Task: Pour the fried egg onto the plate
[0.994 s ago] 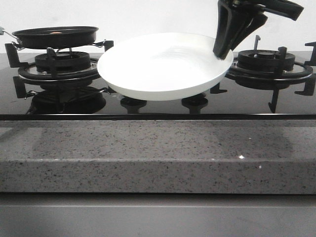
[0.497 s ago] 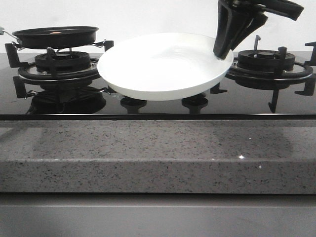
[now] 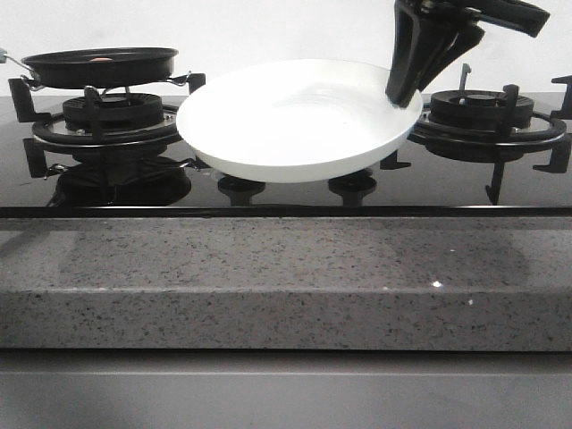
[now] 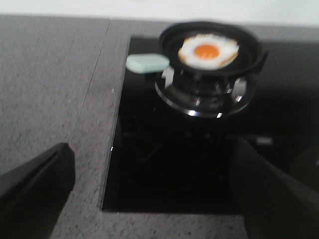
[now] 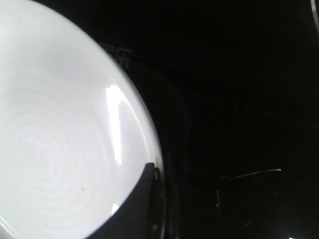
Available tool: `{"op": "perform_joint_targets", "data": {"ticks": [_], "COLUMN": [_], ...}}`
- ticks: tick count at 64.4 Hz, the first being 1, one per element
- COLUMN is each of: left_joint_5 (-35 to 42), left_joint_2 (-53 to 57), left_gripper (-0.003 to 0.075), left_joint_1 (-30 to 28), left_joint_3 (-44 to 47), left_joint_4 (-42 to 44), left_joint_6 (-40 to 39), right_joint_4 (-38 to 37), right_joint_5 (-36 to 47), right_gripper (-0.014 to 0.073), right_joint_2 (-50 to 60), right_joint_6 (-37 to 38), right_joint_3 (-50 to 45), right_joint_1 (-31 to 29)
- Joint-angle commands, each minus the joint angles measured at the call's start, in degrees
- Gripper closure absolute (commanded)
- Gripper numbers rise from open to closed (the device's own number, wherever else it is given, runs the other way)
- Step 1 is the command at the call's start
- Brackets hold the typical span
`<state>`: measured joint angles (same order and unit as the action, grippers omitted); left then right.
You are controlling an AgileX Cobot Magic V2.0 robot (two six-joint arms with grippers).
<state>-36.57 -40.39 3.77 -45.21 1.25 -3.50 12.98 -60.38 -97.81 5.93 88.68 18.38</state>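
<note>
The white plate (image 3: 295, 121) hangs tilted above the middle of the hob, and my right gripper (image 3: 402, 94) is shut on its right rim. The right wrist view shows the plate (image 5: 55, 149) bare inside, with a dark finger (image 5: 132, 211) lying over its edge. The fried egg (image 4: 208, 51), white with an orange yolk, lies in the small black frying pan (image 3: 100, 66) on the left burner. In the left wrist view my left gripper (image 4: 154, 199) is open and holds nothing, some way short of the pan (image 4: 251, 52) and its pale green handle (image 4: 147, 62). The front view does not show the left gripper.
A second burner grate (image 3: 487, 116) stands at the right of the black glass hob (image 4: 174, 159). Two knobs (image 3: 241, 186) sit under the plate. A grey speckled counter (image 3: 286, 277) runs along the front and continues left of the hob (image 4: 50, 99).
</note>
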Motion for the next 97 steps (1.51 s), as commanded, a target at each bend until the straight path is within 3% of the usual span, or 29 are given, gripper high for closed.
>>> {"op": "perform_joint_targets", "data": {"ticks": [1, 9, 19, 37, 46, 56, 75, 97], "left_joint_5": [-0.54, -3.16, -3.58, -7.2, -10.52, -13.47, -19.47, -20.98], "left_joint_2": [-6.02, -13.21, -20.43, -32.65, -39.72, -46.35, -54.4, -57.38], "left_gripper": [0.0092, 0.0092, 0.0093, 0.0093, 0.0093, 0.0093, 0.0106, 0.0246], "left_joint_1": [-1.08, -5.12, -11.56, -22.24, -23.88, -23.77, -23.77, -23.77], "left_joint_3": [-5.1, -9.17, -13.44, -18.59, -18.86, -18.86, -18.86, -18.86], "left_joint_4": [0.91, -1.25, -11.33, -49.72, -69.94, -83.16, -96.24, -102.45], "left_joint_6": [-0.06, -0.06, 4.51, 24.75, 32.07, 36.25, 40.15, 40.86], "right_joint_4": [0.51, 0.51, 0.51, 0.51, 0.51, 0.51, 0.51, 0.51], "right_joint_5": [1.82, 1.82, 1.82, 1.82, 1.82, 1.82, 1.82, 1.82], "right_gripper": [0.0662, 0.0662, 0.0662, 0.0662, 0.0662, 0.0662, 0.0662, 0.0662], "right_joint_2": [3.09, 3.09, 3.09, 3.09, 3.09, 3.09, 3.09, 3.09], "right_joint_6": [-0.64, -0.64, -0.64, -0.64, -0.64, -0.64, -0.64, -0.64], "right_joint_3": [1.37, 1.37, 1.37, 1.37, 1.37, 1.37, 1.37, 1.37], "right_joint_1": [0.11, 0.11, 0.11, 0.11, 0.11, 0.11, 0.11, 0.11]}}
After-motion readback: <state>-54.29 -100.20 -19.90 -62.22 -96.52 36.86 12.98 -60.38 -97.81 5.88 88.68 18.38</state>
